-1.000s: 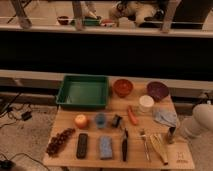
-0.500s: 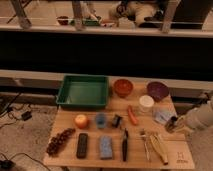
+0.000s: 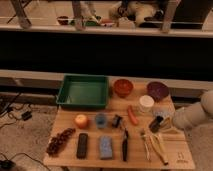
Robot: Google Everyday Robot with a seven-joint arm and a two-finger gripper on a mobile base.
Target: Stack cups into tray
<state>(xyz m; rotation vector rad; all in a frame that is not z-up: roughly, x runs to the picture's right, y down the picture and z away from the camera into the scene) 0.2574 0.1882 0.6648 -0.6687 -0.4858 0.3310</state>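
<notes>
The green tray [image 3: 82, 93] stands at the back left of the wooden table and holds nothing. A small light blue cup [image 3: 101, 120] stands upright on the table in front of the tray. A white cup [image 3: 146, 103] stands at the back right, in front of the bowls. My gripper [image 3: 156, 124] is dark and is raised over the right side of the table, just right of the white cup's front. The pale arm [image 3: 192, 115] reaches in from the right edge. The gripper is well right of the blue cup.
An orange bowl [image 3: 123, 87] and a purple bowl [image 3: 157, 91] stand right of the tray. An orange fruit [image 3: 81, 121], carrot [image 3: 132, 116], grapes [image 3: 60, 141], black block [image 3: 82, 145], blue sponge [image 3: 105, 147], banana, metal fork and black-handled utensil [image 3: 152, 145] lie on the table.
The arm has swung in from the right edge and moved left and up, so the gripper now sits over the table's right side. Nothing on the table has moved.
</notes>
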